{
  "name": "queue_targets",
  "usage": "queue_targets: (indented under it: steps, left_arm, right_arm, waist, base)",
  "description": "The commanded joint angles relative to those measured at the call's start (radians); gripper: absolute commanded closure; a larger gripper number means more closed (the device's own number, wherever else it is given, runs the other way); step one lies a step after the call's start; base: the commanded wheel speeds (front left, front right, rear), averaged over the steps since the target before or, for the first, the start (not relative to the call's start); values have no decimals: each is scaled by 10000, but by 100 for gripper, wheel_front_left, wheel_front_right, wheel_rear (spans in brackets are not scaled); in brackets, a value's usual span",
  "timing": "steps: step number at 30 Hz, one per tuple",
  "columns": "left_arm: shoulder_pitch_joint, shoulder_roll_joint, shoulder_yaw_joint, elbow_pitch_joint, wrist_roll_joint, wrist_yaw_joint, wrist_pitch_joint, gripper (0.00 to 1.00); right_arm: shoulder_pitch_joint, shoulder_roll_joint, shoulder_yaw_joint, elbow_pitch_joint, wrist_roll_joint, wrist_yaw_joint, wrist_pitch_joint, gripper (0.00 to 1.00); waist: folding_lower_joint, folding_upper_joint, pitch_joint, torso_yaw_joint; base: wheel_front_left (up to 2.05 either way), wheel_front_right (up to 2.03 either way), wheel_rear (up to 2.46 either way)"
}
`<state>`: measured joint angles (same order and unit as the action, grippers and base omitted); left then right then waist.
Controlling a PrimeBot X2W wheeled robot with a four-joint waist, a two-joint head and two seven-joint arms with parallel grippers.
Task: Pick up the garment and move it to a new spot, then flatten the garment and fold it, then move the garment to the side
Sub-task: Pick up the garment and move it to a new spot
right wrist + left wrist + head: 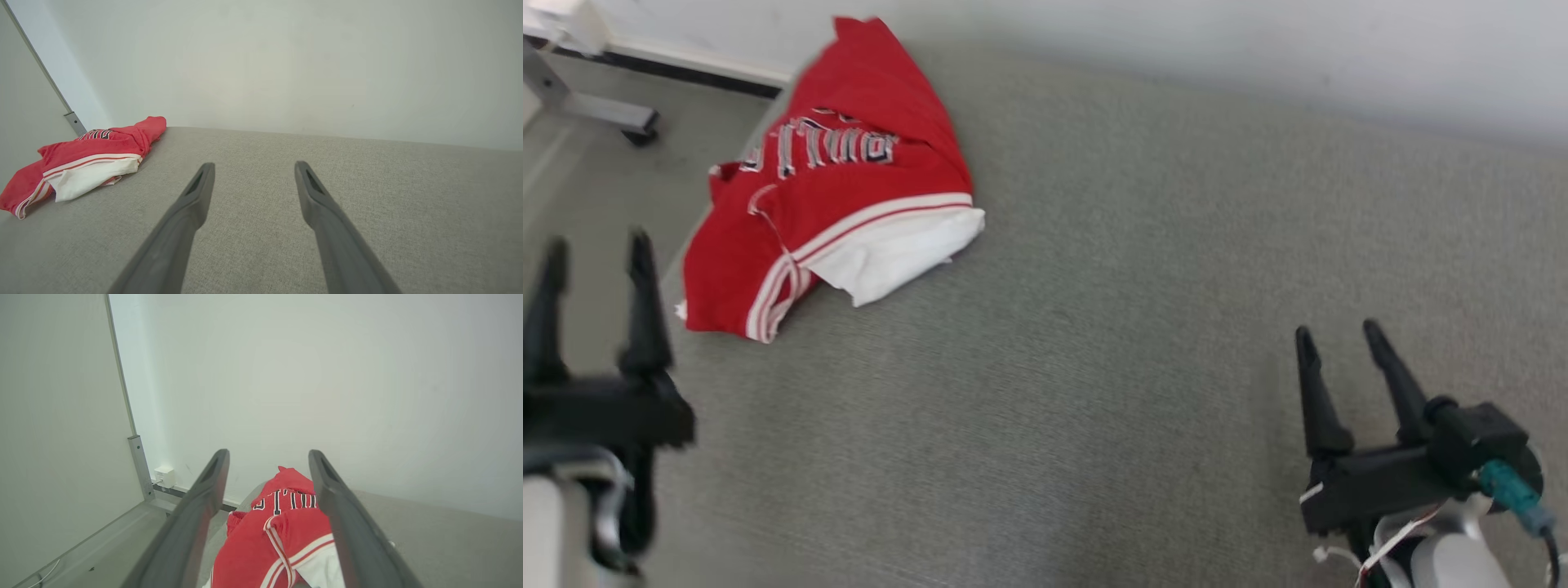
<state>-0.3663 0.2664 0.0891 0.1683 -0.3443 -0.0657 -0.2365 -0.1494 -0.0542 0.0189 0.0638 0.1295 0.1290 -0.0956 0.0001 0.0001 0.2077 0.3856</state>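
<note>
Nothing of the task looks done yet: the red garment (pixel 841 188) lies crumpled (white lining showing) at the far left corner of the grey tabletop (pixel 1094 327), while the left pincer (pixel 598 243) and right pincer (pixel 1339 331) both hover open and empty, neither touching it.

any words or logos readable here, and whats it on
"BULLS", most likely: seen upside down and creased, so the end letters are unsure. Black block letters with white outlines, on the red garment.
No other readable text.
</note>
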Motion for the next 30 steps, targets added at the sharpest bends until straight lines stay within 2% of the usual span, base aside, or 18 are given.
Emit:
queue_targets:
  steps: [1, 7, 9, 14, 22, 30]
  left_arm:
    - [-304, 85, 33, 51, -19, -40, 14, 0]
    - [-2397, 963, 525, 679, -444, -177, 177, 0]
    - [-2926, 1433, 618, 1005, -413, -218, 331, 0]
    - [-4060, 2087, 514, 1988, -577, -397, 763, 0]
    - [-5281, 2697, 7, 4467, -927, -579, 1638, 0]
    - [-5669, 3036, -1184, 6540, -1454, -634, 3323, 0]
  right_arm:
    - [-153, -65, -61, -76, -53, 34, 19, 0]
    - [-615, -96, -420, -468, -254, 34, -106, 0]
    - [-737, -81, -455, -514, -267, 34, -127, 0]
    - [-805, -30, -661, -656, -236, 34, -327, 0]
    - [-746, 15, -798, -848, -196, 34, -405, 0]
    - [-788, 30, -803, -918, -261, 34, -462, 0]
  waist:
    - [-1, -1, 1216, -1044]
    - [-1, -1, 2300, -2270]
    - [-1, -1, 2535, -2724]
    - [-1, -1, 2872, -3460]
    - [-1, -1, 3034, -3843]
    - [-1, -1, 3111, -3815]
  base:
    - [0, 0, 0]
    - [0, 0, 0]
    - [0, 0, 0]
    - [0, 0, 0]
    - [0, 0, 0]
    - [0, 0, 0]
